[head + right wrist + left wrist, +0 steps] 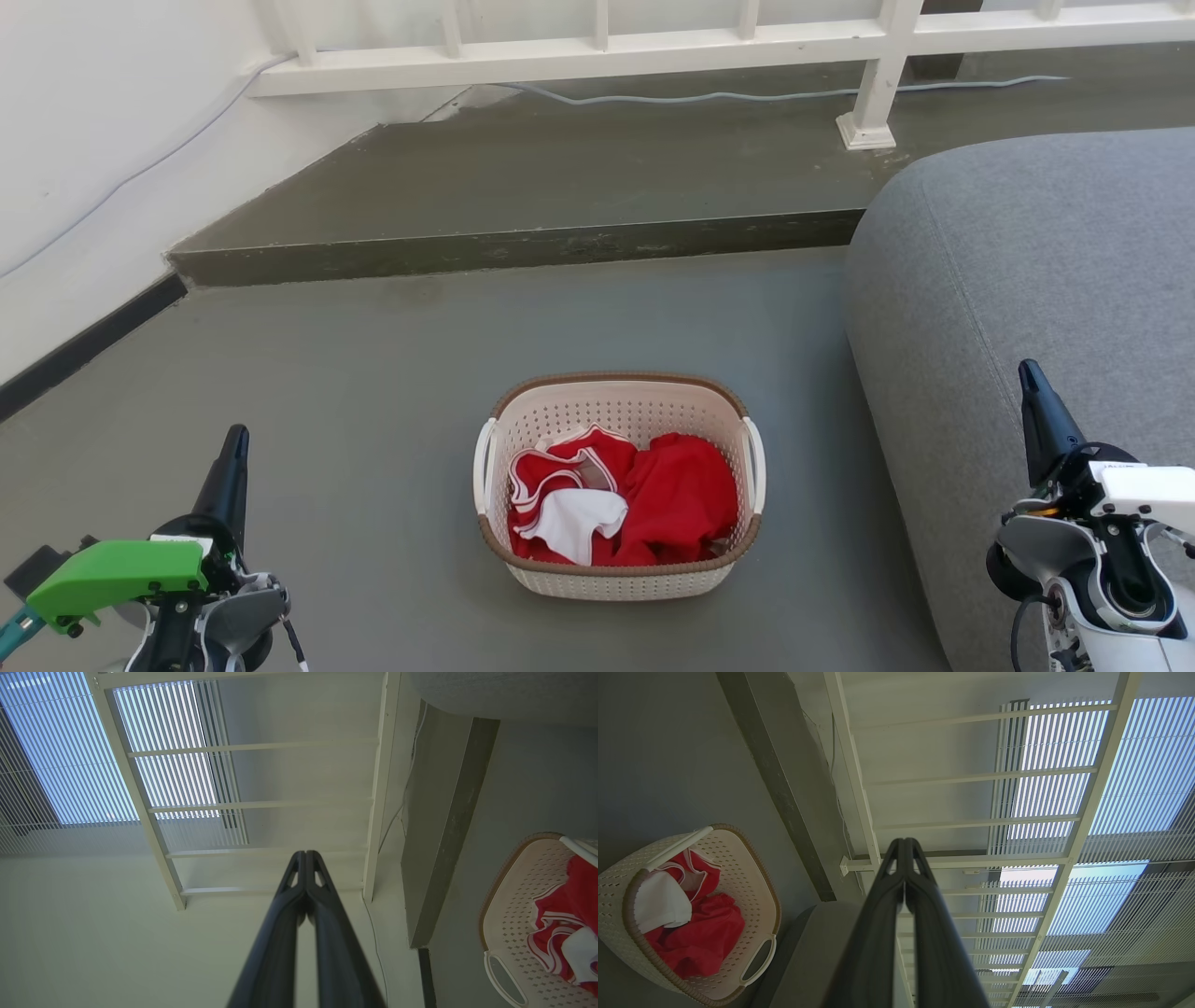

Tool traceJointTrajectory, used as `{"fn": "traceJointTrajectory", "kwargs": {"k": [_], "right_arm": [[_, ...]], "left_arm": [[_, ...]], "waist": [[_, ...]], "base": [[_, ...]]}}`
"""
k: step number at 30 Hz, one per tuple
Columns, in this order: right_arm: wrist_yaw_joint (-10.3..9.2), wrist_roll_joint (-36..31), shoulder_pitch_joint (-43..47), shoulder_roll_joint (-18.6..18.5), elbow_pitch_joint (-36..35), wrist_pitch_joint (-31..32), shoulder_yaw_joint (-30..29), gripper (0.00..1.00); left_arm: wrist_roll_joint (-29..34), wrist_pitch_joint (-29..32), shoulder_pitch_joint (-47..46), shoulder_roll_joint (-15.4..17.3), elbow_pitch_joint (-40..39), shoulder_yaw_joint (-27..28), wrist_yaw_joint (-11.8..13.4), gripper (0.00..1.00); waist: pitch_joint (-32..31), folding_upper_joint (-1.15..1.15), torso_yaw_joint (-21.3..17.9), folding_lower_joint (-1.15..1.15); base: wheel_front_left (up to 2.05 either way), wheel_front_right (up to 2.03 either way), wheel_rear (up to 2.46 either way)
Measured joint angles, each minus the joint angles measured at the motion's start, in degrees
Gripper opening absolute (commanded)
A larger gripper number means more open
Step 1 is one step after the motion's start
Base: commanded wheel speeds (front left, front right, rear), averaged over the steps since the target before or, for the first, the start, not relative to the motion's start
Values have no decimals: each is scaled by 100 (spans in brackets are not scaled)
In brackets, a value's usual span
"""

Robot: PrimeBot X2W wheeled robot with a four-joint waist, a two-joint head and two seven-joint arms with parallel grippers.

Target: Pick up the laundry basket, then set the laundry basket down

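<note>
Nearest of all, at the lower left, the left gripper (237,439) points up and away with its two dark fingers pressed tip to tip and nothing between them. The right gripper (1029,373) mirrors it at the lower right, likewise closed and empty, in front of the grey fabric sofa (1027,243). Each hangs well apart from the laundry basket (616,583), one to either side, which looks like a ready stance for a two-armed lift rather than a grasp under way; both claws would have to open before taking hold. Between them and a little farther off, the basket sits upright on the grey floor (373,373), near the sofa's left edge but not touching it. Its left handle (484,467) and right handle (757,462) each face an arm, probably the reason the robot is squared up to it. Inside lie crumpled red garments (686,495) and a white piece of cloth (579,521), piled below the brown rim, so the load should not spill if the basket is kept level. Beyond it a low concrete step (523,247) crosses the floor, and farthest back a white railing (579,58) runs along a pale cable (747,95).
</note>
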Motion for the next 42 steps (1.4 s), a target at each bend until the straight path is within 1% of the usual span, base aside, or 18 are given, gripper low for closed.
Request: {"fn": "traceJointTrajectory", "kwargs": {"k": [16,18,19,23,30,38,42], "right_arm": [[0,0,0,0,0,0,0,0],[-8,-1,41,31,93,0,9,0],[-9,-1,94,57,162,0,15,100],[-10,-1,274,136,278,-5,41,100],[-10,-26,274,136,187,-60,112,100],[-10,-201,272,130,53,-202,271,100],[-10,-350,270,87,-24,-299,368,100]], "left_arm": [[0,1,0,-1,0,1,0,0],[0,-2,12,-20,105,-18,1,0],[0,-2,30,-43,183,-24,1,100],[0,-9,163,-129,289,-38,5,100],[16,-69,163,-131,232,-74,5,100],[175,-250,162,-130,149,-208,5,100],[366,-361,156,-121,46,-279,5,100]], "waist": [[0,0,0,0],[0,0,0,0],[0,0,0,0],[2,0,0,0],[6,0,3,0],[13,0,4,0],[18,0,1,0]], "base": [[0,0,0],[0,0,0],[0,0,0],[0,0,0],[0,0,0],[0,0,0],[0,0,0]]}}
